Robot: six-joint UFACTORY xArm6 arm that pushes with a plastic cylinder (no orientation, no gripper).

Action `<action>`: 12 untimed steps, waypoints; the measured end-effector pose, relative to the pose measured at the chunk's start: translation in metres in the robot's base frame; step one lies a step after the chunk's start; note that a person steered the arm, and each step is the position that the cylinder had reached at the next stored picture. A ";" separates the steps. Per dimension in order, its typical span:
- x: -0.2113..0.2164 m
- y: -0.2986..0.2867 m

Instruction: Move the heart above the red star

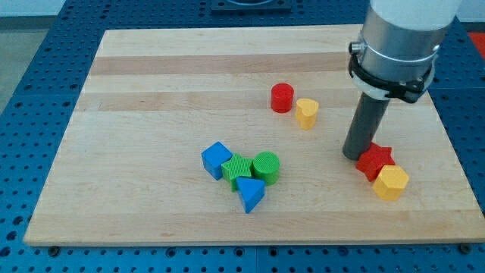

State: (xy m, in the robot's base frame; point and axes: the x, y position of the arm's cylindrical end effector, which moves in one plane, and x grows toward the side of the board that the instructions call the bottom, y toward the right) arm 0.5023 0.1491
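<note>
Nearest the tabletop's (151, 83) bottom edge, a little left of the middle, sits a tight cluster of four blocks. The blue triangle (251, 195) lies lowest, with the green block (236, 167), ridged on top, touching it from above. The green cylinder (266, 167) presses against that block's right side, and the blue cube (217, 160) sits against its left.

Toward the bottom right corner, the yellow hexagon (390, 183) touches the red star (375, 161), which lies just above and to its left. My tip (353, 155) stands on the boards just beside the star's left side; whether they touch cannot be told. The rod is dark and smooth, hanging from a grey metal cylinder ringed by a black collar. There is no claw on this arm, so nothing is held.

Farther in, right of the middle, the yellow heart (306, 112) sits just beside the red cylinder (282, 98), which lies to its upper left. The heart is up and to the left of the star, well apart from it.

The tabletop is pale wooden planks with visible grain.
</note>
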 end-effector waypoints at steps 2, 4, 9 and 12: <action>-0.001 0.006; -0.061 0.006; -0.127 -0.093; -0.110 -0.097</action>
State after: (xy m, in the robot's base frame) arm 0.3921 0.0522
